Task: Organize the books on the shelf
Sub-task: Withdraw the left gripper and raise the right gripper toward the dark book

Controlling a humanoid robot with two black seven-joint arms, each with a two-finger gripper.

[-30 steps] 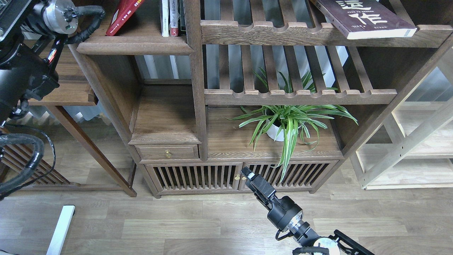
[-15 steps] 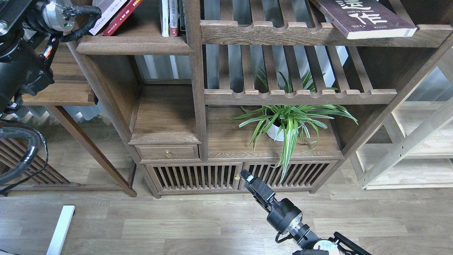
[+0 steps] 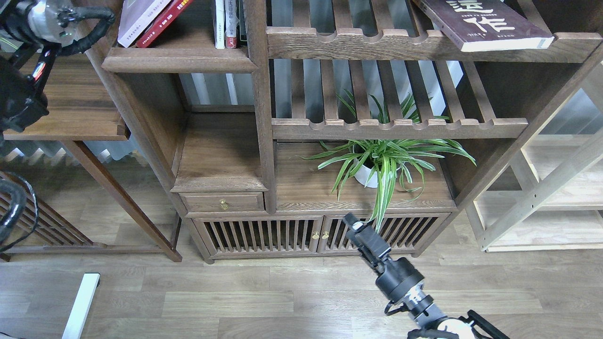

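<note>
1. Wood-plank flooring runs under a dark walnut bookcase [image 3: 264, 155] that fills the head view, with pale frame shelving [image 3: 541, 197] at the right and a side table [image 3: 70, 113] at the left.
2. On the top-left board, a pale lavender book [image 3: 136, 19] now leans beside the red book [image 3: 162, 21]; 1 second ago only the red one showed there, so 1 more volume appears to have reached the shelf.
3. Further right on that board, 2 or 3 thin volumes [image 3: 226, 23] stand upright against the post.
4. The dark brown book [image 3: 480, 23] with white characters lies flat and askew on the upper slatted rack, apparently not yet stood in place.
5. The left arm has drawn back toward the left edge since a half-second ago; its claw is out of frame, so its state cannot be told.
6. The right gripper [image 3: 354, 225] has shifted right and up, and now hangs low before the slatted cabinet doors [image 3: 264, 235], holding nothing visible; seen small and dark, released or clenched cannot be told.
7. A potted spider plant [image 3: 381, 165] sits on the lower board, its leaves drooping over the edge just above the right gripper.
8. Judged from this, the plant and the 2 slatted racks stand between that gripper and the brown book, so a reach upward would need to clear them.
9. A small drawer [image 3: 222, 202] with a brass knob sits shut below the left bay.
</note>
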